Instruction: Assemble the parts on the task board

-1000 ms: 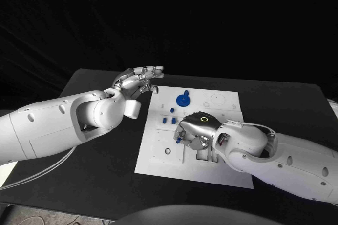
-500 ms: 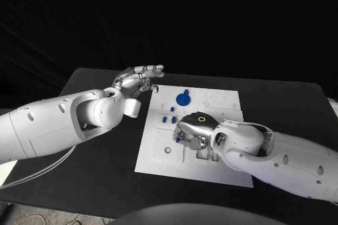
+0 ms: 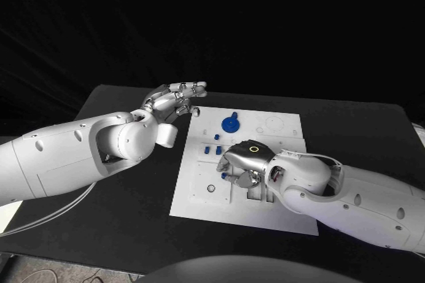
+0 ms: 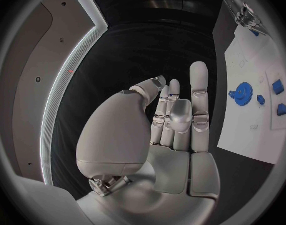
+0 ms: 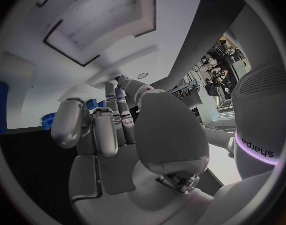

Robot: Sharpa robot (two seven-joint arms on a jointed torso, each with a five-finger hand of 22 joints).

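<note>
So the desk (image 3: 132,197) is a plain black one with a matte top, and the far edge runs into a dark backdrop. The only thing sitting directly on it is the white task board (image 3: 199,203), lying flat around the middle. It's a bit skewed, so its edges don't line up with the desk's. Bare black surface shows on all sides of the board.

The right hand (image 5: 108,135), silver and many-fingered, hangs close over the flat white plastic task board (image 5: 74,60), its fingers (image 5: 95,130) curled toward the surface. Small blue plastic parts (image 5: 89,104) show just beyond the fingertips, and another blue piece (image 5: 1,107) lies nearer the board's edge.
</note>
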